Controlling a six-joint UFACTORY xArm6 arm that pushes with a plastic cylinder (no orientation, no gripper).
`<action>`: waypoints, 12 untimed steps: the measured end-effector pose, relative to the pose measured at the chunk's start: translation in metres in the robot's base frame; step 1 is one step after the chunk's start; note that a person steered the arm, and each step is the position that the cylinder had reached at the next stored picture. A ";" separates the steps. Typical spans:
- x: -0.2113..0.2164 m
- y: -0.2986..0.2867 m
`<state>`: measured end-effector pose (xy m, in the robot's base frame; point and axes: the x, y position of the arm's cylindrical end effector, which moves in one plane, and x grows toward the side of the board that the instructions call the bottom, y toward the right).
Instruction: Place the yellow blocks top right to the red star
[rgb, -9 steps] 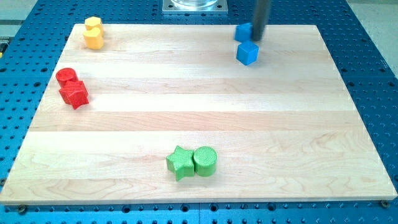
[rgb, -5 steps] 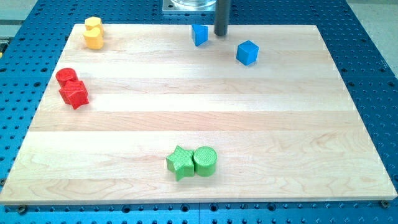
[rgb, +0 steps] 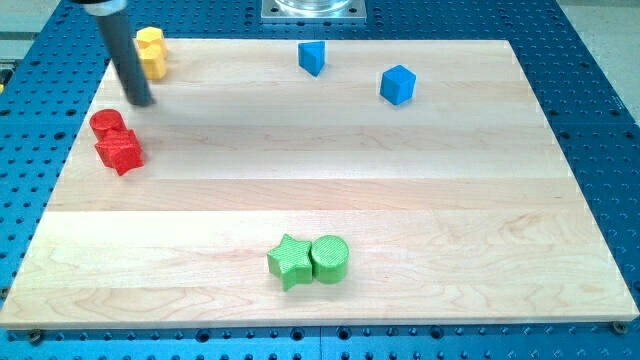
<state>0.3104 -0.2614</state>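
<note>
Two yellow blocks (rgb: 152, 52) sit touching each other at the board's top left corner; their shapes are hard to make out. The red star (rgb: 120, 153) lies at the left edge, with a red cylinder (rgb: 106, 124) touching it just above. My tip (rgb: 142, 101) rests on the board just below and slightly left of the yellow blocks, and up and to the right of the red cylinder. The rod partly covers the yellow blocks' left side.
A blue block (rgb: 313, 57) lies near the top edge at the middle, and a blue cube (rgb: 397, 84) to its right. A green star (rgb: 290, 261) and a green cylinder (rgb: 330, 258) touch near the bottom middle. The wooden board (rgb: 450, 220) lies on a blue perforated table.
My tip swept left along the top edge, from the blue blocks to beside the yellow blocks. One blue block was pushed left, away from the blue cube.
</note>
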 end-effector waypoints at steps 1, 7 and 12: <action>-0.075 -0.019; -0.119 0.027; -0.072 -0.001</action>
